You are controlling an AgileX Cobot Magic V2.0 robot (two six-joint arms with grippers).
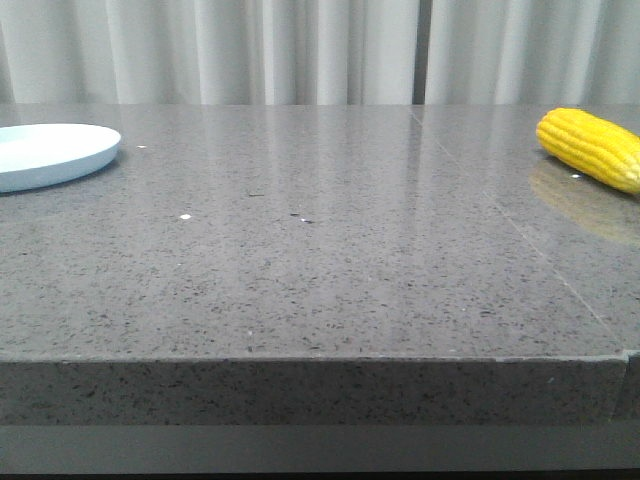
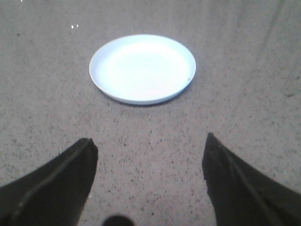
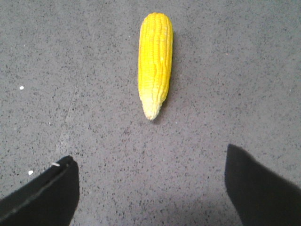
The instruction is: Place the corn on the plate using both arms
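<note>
Left claw: fingers apart, holding nothing; plate ahead on the table.
Right claw: fingers apart, unloaded; corn ahead, pale tip toward it.

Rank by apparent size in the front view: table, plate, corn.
1. table, largest by far.
2. plate and corn look alike; both are cropped by the frame edges, so I can't rank them.
</note>
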